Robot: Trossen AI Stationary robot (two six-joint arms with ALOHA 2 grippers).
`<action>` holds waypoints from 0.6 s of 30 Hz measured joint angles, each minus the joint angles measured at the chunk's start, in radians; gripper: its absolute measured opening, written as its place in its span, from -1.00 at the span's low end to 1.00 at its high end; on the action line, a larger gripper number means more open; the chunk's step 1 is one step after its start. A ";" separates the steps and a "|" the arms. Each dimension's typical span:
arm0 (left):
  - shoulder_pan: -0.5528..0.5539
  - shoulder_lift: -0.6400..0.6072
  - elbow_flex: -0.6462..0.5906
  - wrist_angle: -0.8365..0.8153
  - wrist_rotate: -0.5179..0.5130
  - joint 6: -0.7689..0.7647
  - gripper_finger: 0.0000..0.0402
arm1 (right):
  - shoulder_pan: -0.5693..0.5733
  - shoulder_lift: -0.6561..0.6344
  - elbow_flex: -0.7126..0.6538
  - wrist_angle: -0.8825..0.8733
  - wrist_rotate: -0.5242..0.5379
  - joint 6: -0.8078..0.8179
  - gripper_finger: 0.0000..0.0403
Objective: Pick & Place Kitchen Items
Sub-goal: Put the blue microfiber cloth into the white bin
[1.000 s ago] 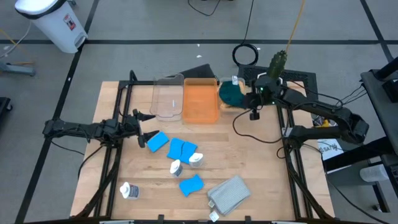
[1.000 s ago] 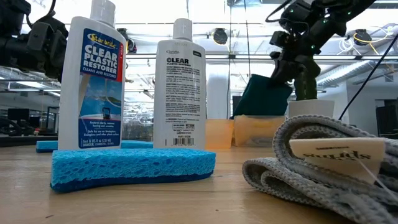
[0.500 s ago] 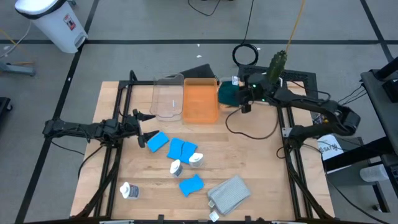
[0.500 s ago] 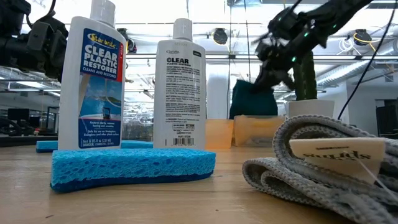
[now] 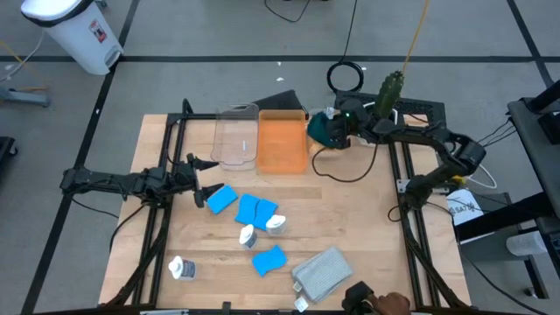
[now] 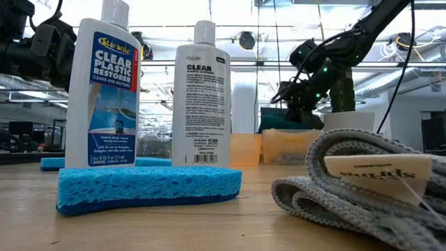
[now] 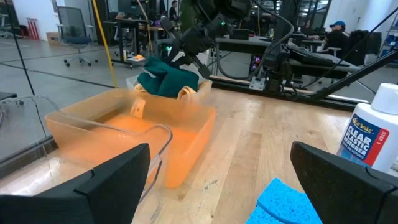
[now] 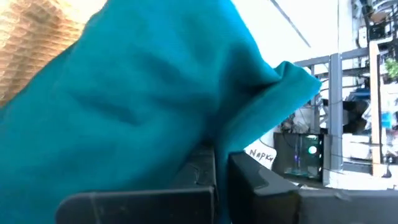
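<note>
Right gripper (image 5: 337,133) clamps green cloth (image 5: 322,129) beside orange bin (image 5: 282,144).

"Star brite CLEAR PLASTIC RESTORER" on the front bottle (image 6: 104,90); "CLEAR" on the second bottle (image 6: 201,101).

A dark green cloth (image 5: 324,129) lies beside an orange bin (image 5: 282,141); the sponges (image 5: 249,210) are bright blue, another cloth (image 5: 322,269) grey.

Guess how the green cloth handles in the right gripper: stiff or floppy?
Likely floppy: the green cloth sits bunched and creased at the orange bin's far end, under the right gripper. Probably light, so a pinch should lift it, though loose folds may drape and drag on the bin's rim.
</note>
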 joint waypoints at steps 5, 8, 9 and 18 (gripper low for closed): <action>0.000 0.000 0.000 0.000 0.000 0.000 0.97 | 0.003 -0.004 0.000 0.003 0.004 0.011 -0.84; 0.000 0.000 0.000 0.000 0.000 0.000 0.97 | 0.010 -0.035 0.000 0.044 0.019 0.004 -0.62; 0.000 0.000 0.000 0.000 0.000 0.000 0.97 | 0.013 -0.049 0.000 0.064 0.039 0.004 -0.54; 0.000 0.000 0.000 0.000 0.000 0.000 0.97 | 0.035 -0.171 0.000 0.176 0.206 0.051 -0.02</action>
